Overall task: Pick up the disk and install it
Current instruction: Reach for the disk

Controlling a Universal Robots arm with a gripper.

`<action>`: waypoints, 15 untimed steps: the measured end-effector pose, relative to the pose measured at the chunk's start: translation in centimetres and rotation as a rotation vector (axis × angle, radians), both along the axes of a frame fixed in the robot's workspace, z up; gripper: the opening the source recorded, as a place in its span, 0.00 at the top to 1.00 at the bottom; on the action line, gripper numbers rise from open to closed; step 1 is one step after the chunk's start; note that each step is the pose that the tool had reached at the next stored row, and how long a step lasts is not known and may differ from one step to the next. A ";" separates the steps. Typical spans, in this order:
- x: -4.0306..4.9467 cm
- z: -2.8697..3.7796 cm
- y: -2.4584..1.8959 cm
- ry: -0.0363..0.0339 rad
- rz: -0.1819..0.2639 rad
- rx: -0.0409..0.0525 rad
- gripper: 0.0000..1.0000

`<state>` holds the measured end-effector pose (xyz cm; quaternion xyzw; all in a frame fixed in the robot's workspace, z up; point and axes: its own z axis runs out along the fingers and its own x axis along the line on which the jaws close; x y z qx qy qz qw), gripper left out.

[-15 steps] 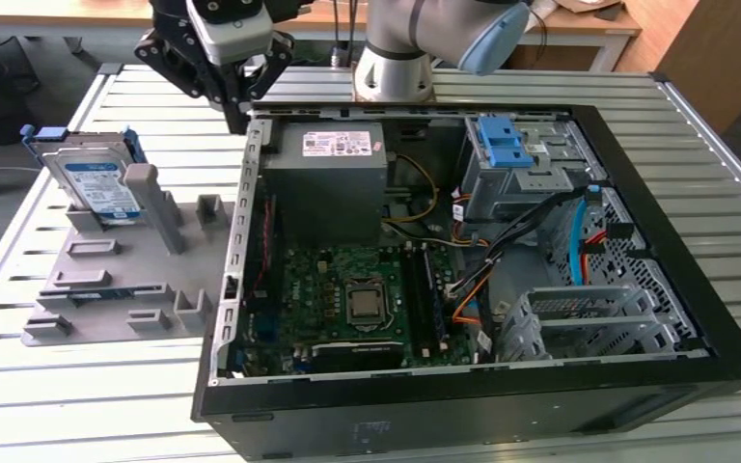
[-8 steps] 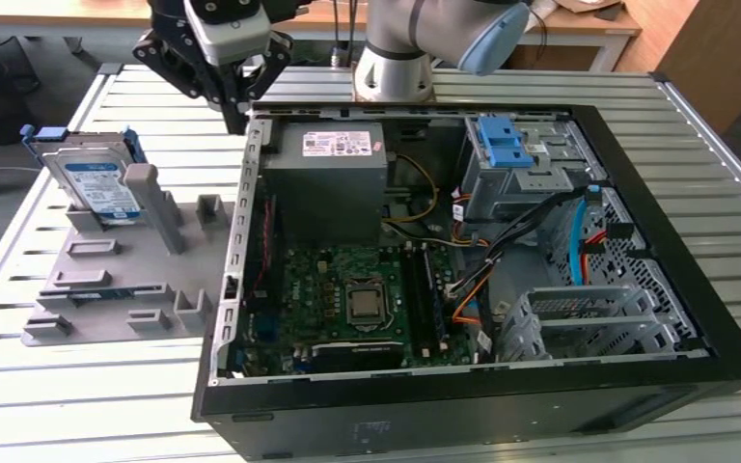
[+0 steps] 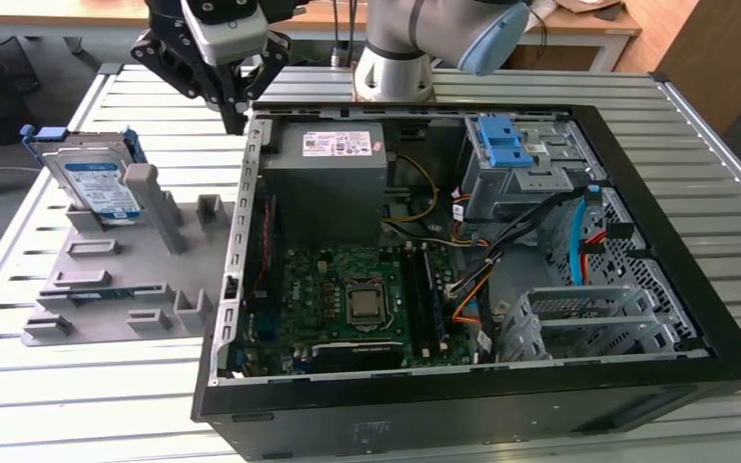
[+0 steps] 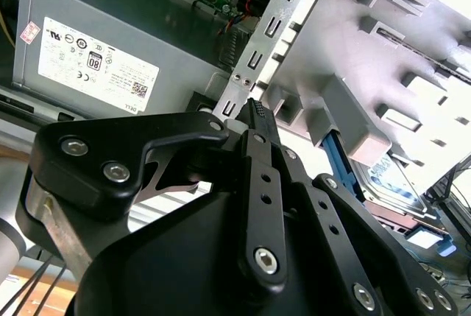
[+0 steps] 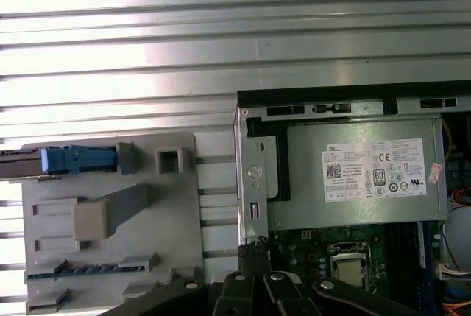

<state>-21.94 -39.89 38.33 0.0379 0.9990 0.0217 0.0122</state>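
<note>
We see gripper (image 3: 233, 122) closed, empty, fingertips together, hanging over case (image 3: 474, 417) corner just beside power supply (image 3: 339, 159). Disk (image 3: 96, 183) stands upright in grey holder (image 3: 103, 289) on worktop (image 3: 88, 405), at exterior view's left of case, apart from gripper. In first wrist view we see disk (image 5: 73, 160) edge-on in holder (image 5: 110, 257).

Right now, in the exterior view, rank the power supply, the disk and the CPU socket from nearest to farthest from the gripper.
1. Power supply, just to the exterior view's right of the gripper.
2. Disk, standing in the grey holder at the exterior view's left.
3. CPU socket, on the motherboard, farthest.
</note>
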 end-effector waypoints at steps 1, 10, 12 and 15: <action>0.00 0.00 0.00 0.0000 0.000 0.0000 0.89; -0.29 0.00 0.00 0.0001 0.000 0.0000 0.89; -0.53 -0.01 0.00 0.0000 0.000 -0.0001 0.89; -0.95 -0.02 0.14 -0.0001 0.000 0.0000 0.89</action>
